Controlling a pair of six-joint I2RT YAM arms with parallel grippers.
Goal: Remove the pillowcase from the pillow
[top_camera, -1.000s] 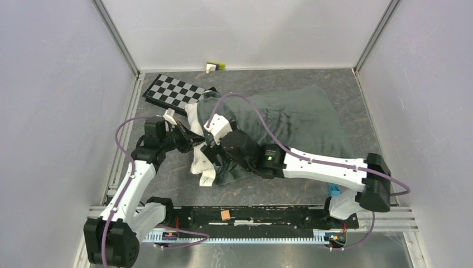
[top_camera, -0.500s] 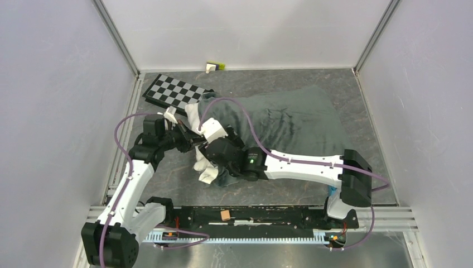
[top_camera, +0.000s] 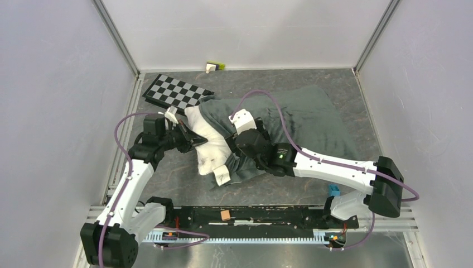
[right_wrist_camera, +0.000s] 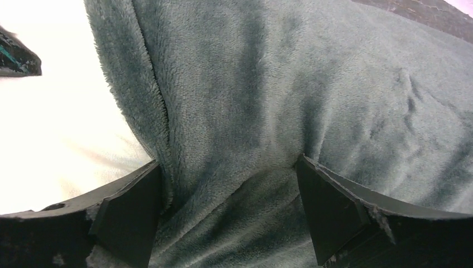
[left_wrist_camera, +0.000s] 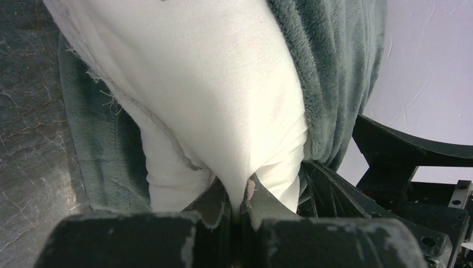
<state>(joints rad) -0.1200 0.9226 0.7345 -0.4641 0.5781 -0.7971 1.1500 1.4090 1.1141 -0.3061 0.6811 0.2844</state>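
Observation:
The pillowcase (top_camera: 301, 120) lies across the middle of the table and shows only its dark grey plush side. The white pillow (top_camera: 209, 142) sticks out of its left end. My left gripper (top_camera: 192, 139) is shut on a pinch of the pillow's white fabric; in the left wrist view that gripper (left_wrist_camera: 242, 195) holds the pillow (left_wrist_camera: 212, 84) beside the grey pillowcase (left_wrist_camera: 329, 67). My right gripper (top_camera: 234, 149) is open and presses down on the pillowcase just right of its open edge. In the right wrist view that gripper (right_wrist_camera: 228, 206) straddles a grey fold (right_wrist_camera: 279, 84), with the pillow (right_wrist_camera: 56, 123) at left.
A flat black-and-white checkerboard (top_camera: 175, 92) lies at the back left, touching the pillow's end. A small yellow and white object (top_camera: 215, 66) sits against the back wall. A blue block (top_camera: 333, 190) and an orange cube (top_camera: 225, 215) are by the front rail. Walls close three sides.
My right gripper has moved right, off the pillow's end and onto the pillowcase. The grey edge has slid right and more white pillow shows. My left gripper has kept its hold.

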